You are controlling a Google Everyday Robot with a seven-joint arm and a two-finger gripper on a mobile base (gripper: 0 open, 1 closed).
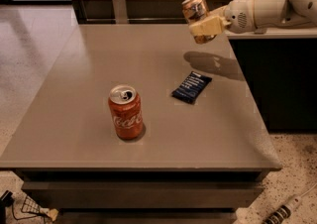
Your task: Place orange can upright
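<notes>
The orange can (194,8), golden-orange with a silver end, is held tilted in the air above the far right part of the grey table (99,54). My gripper (204,25) is shut on the orange can, its cream fingers (208,27) wrapping the can's lower part. The arm reaches in from the right. The can's shadow falls on the table below it. A red Coca-Cola can (126,112) stands upright near the table's front middle.
A dark blue snack packet (191,87) lies flat on the table between the red can and the gripper. A dark counter (277,69) stands to the right of the table. A wooden wall and a metal post (118,3) run behind.
</notes>
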